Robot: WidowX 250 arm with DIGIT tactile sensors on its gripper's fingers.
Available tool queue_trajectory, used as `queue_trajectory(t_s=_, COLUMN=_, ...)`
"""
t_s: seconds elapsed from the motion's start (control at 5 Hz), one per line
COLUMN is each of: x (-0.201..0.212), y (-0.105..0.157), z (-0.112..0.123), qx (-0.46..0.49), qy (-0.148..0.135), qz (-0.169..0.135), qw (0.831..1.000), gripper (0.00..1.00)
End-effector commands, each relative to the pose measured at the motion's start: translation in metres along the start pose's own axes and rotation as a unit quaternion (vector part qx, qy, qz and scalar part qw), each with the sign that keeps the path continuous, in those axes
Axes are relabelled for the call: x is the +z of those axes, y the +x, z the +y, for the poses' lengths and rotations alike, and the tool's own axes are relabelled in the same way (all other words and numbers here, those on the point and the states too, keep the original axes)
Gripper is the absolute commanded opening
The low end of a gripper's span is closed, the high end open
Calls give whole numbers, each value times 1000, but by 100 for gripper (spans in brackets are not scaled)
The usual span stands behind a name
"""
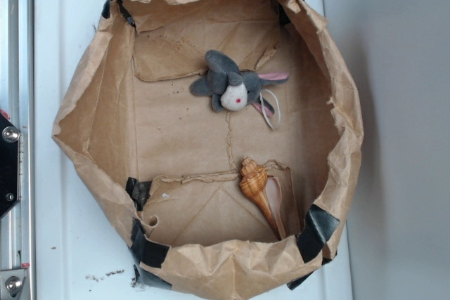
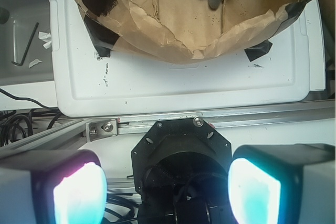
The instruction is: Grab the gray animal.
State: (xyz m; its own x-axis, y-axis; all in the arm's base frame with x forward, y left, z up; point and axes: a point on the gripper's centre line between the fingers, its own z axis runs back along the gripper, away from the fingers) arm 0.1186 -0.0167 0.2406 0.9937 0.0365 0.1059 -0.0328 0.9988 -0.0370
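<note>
Gray animal (image 1: 234,88) lies mid-floor, apart from paper walls (image 1: 95,96); end effector (image 2: 167,184) released, outside

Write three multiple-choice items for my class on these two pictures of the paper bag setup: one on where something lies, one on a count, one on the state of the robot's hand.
1. Where does the gray animal lie?
A. Inside the paper bag
B. On the white surface beside the bag
C. On top of the seashell

2. How many things lie in the bag?
A. One
B. Two
C. Four

3. How is the hand?
A. Shut on the animal
B. Shut on the seashell
C. Open and holding nothing

Answers:
1 A, as the exterior view shows the animal on the bag's floor.
2 B, only the animal and the seashell are there.
3 C, the wrist view shows the fingers wide apart, outside the bag.
</note>
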Motion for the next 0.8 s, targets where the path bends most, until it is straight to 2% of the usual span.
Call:
queue_trajectory(t_s=0.0, x=0, y=0, z=0, qx=0, qy=0, qz=0, qw=1000, gripper=100)
queue_trajectory(t_s=0.2, x=0, y=50, z=3, qx=70, qy=-24, qz=-55, qw=996, gripper=100)
queue_trajectory(t_s=0.4, x=-8, y=99, z=11, qx=97, qy=-22, qz=-78, qw=992, gripper=100)
queue_trajectory(t_s=0.6, x=-27, y=146, z=26, qx=105, qy=-27, qz=-122, qw=987, gripper=100)
